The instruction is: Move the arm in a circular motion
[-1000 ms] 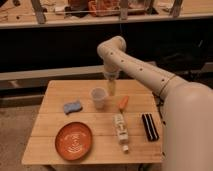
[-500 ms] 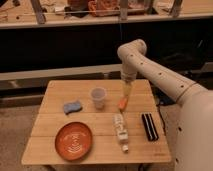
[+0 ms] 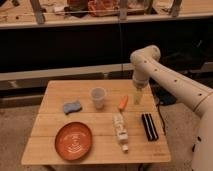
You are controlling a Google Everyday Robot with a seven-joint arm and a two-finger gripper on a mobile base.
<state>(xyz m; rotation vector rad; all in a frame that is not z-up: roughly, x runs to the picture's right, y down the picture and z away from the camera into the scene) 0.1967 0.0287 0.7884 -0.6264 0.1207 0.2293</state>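
Spread or closed, the gripper [image 3: 137,95] does not show which: it appears only as a narrow yellowish tip pointing straight down over the back right part of the wooden table [image 3: 60,91]. Whether the tip touches the boards or hangs above them cannot be told. Just to its left lies a small orange carrot-like piece [image 3: 123,103], tilted and apart from the tip. Above the tip the arm [image 3: 167,80] rises to a rounded cream-white elbow over the table's rear edge, then runs down and to the right as a thick tube with small dark dots (it leaves the view at the right edge, where a wider segment fills the lower corner). Further left of the orange piece stands a pale cup [image 3: 98,97], upright, near the middle of the table's back half. Left of the cup lies a blue sponge [image 3: 72,107], well apart from the gripper. In front of the orange piece a white bottle [image 3: 120,132] lies on its side, running toward the front edge. To its right, beside it but apart, lies a black oblong object [image 3: 149,126], nearer the front than the gripper. At the front left sits a round orange-red plate [image 3: 73,141] with a pale pattern. Behind the table a dark panel runs under a long wooden bench [image 3: 75,20], which carries things I cannot name.
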